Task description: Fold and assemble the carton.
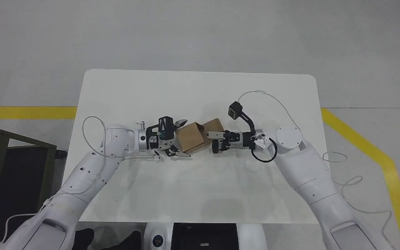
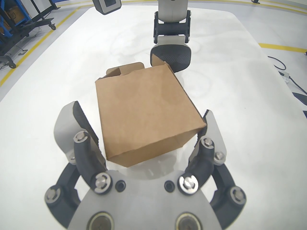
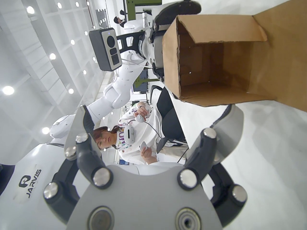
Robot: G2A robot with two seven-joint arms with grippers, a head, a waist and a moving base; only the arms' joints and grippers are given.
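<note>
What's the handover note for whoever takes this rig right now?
Left gripper: open, fingers either side of the closed-looking end of the brown cardboard carton, not clamped.
Right gripper: open, facing the carton's open end.
Carton: on its side, mid white table, between the two grippers.
Done: body squared up into a box; one end looks closed.
Left: fold the open end's flaps shut.

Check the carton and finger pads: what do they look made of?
Carton: brown corrugated cardboard, matte and unprinted; its cut rim looks fluted in the right wrist view. Finger pads: black, matte, finely dimpled; probably rubber or a similar soft grip material, not certain.
</note>
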